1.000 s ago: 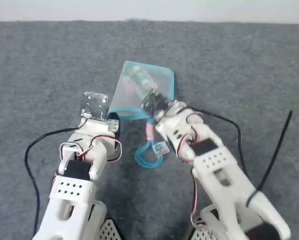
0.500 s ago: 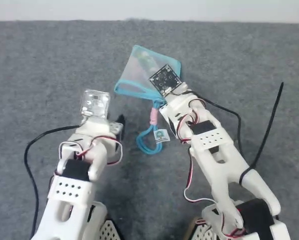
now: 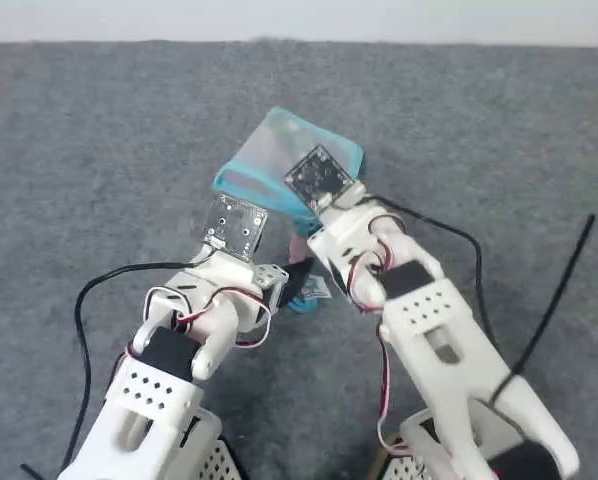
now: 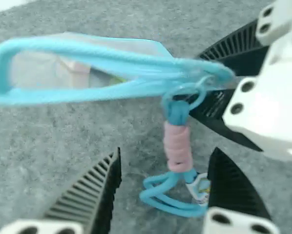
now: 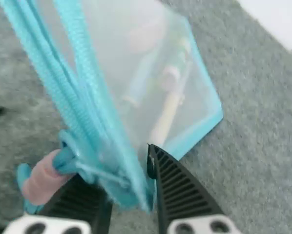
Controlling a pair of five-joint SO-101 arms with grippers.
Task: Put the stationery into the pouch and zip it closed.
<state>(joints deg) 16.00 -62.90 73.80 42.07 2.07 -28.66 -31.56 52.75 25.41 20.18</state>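
Brought the left claw (image 4: 165, 156) in from the lower left to straddle the pink zip pull (image 4: 177, 146), spread wide and empty, with the right claw (image 5: 124, 185) pinching the pouch (image 3: 269, 150) at upper centre, stationery (image 5: 168, 102) inside, mouth seemingly still unzipped.

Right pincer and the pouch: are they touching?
Touching. The right wrist view shows the right pincer closed on the blue zipper edge of the pouch, with no gap on either side.
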